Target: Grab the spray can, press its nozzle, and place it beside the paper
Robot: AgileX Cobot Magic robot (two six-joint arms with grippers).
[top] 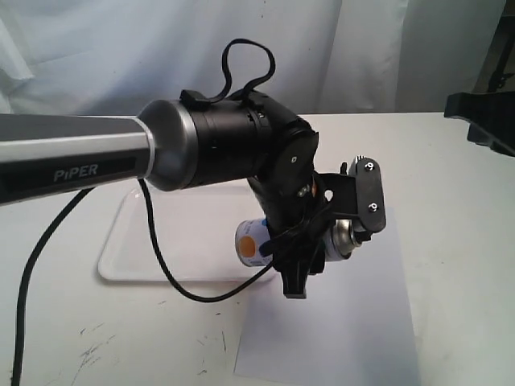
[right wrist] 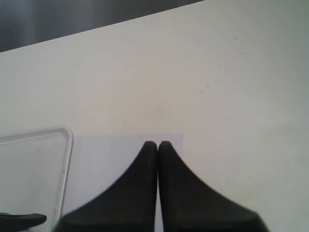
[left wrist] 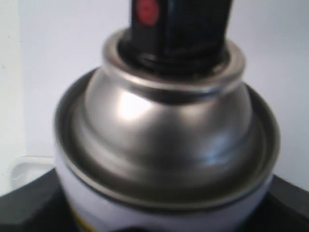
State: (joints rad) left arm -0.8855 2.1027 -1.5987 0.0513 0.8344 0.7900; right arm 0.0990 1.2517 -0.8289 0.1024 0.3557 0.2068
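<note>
The spray can (top: pixel 251 241) hangs mid-frame above the paper (top: pixel 338 338), clamped in the left claw (top: pixel 299 261). Its long axis is roughly level, with the nozzle (left wrist: pixel 178 24) apparently pointing frame-right. The right claw (right wrist: pixel 158 145), pinched together and empty, probably has the nearer reach.
</note>
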